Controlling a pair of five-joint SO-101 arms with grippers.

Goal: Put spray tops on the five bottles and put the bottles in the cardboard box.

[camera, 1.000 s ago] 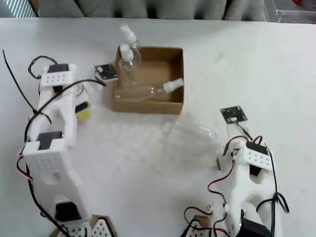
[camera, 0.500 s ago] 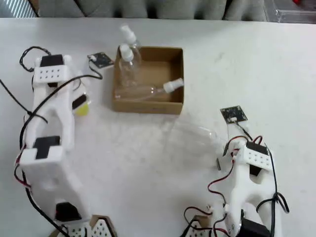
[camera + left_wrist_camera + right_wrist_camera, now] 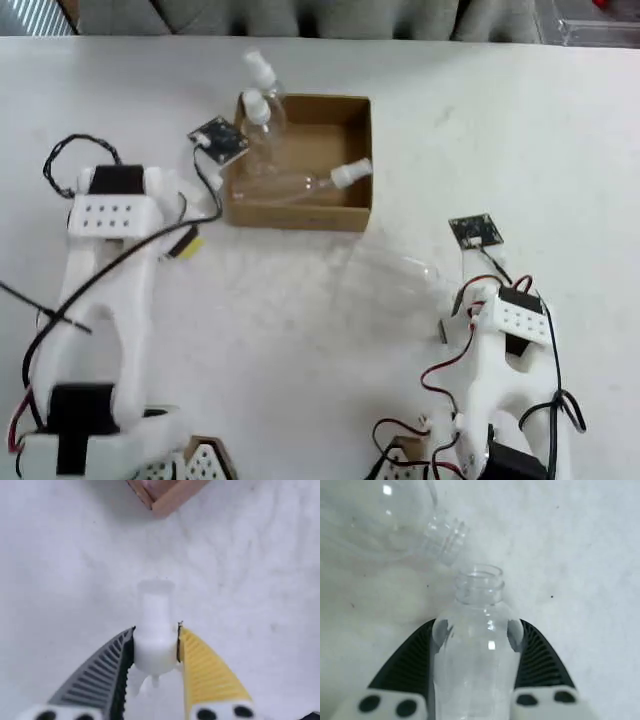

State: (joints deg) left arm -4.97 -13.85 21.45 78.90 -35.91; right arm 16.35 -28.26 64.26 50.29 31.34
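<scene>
Looking down from the high view, get the layout: cardboard box (image 3: 300,216) at about 12 o'clock from the table's middle, with a near standing bottle (image 3: 262,135) and a far standing bottle (image 3: 262,78) at its 10 o'clock corner, both with tops on (can't tell if the far one is actually inside). Plus a lying bottle (image 3: 295,185) along the box's near wall, long axis 9-to-3, sprayer toward 3. Can barely make out a loose bottle (image 3: 385,268) flat on the table at 5 o'clock from the box, neck toward 3 o'clock and the right arm (image 3: 505,335). Left arm (image 3: 105,260) over at 9 o'clock, yellow finger (image 3: 186,244) just off the box's 7 o'clock corner. From the left wrist view, get the actual grip: left gripper (image 3: 155,630) clamped on a white spray top (image 3: 154,607), wide part pinched between the grey finger (image 3: 100,680) and the yellow one, touching both, narrower end poking out past the fingertips. Long axis in line with the fingers, pointing away from the wrist toward a corner of the box, bare table underneath. From the right wrist view: right gripper (image 3: 476,630) closed around an uncapped clear bottle (image 3: 476,652), black fingers (image 3: 405,665) pressed against both sides at bottle width. Long axis along the fingers, open mouth pointing away from the wrist, very near the loose bottle's open neck, that one lying at a slant to it.
</scene>
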